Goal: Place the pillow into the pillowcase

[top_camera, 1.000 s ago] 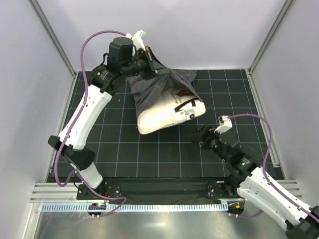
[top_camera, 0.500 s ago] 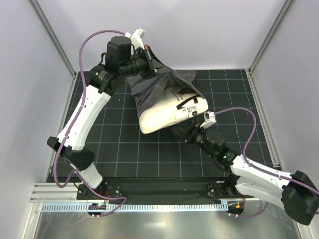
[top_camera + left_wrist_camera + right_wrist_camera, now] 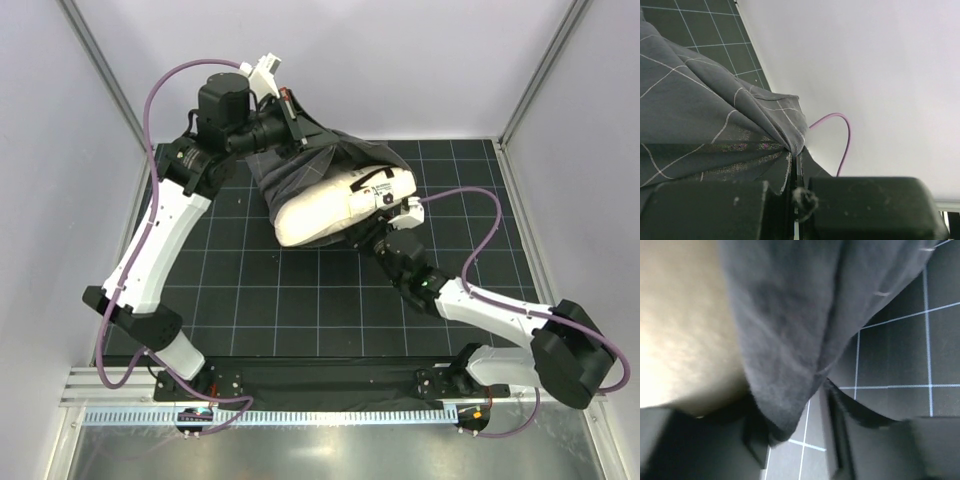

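Note:
The cream-white pillow point(image 3: 318, 210) hangs above the back middle of the mat, its far part inside the dark grey checked pillowcase point(image 3: 300, 172). Its printed end sticks out to the right. My left gripper point(image 3: 302, 124) is shut on the pillowcase's far edge and holds it raised; the left wrist view shows the fabric point(image 3: 700, 110) pinched between the jaws point(image 3: 797, 167). My right gripper point(image 3: 371, 238) is open at the near right edge of the bundle. In the right wrist view a fold of pillowcase point(image 3: 785, 330) hangs between its fingers point(image 3: 796, 440), with the pillow point(image 3: 680, 315) to the left.
A black grid mat point(image 3: 250, 290) covers the table. White walls and metal frame posts point(image 3: 105, 80) close in the back and sides. A purple cable point(image 3: 846, 132) loops near the left wrist, close to the back wall.
My right arm has reached forward and left, from the open mat to the pillow's near right edge. My left gripper has drawn the pillowcase slightly left and up; the pillow shifted toward the back.

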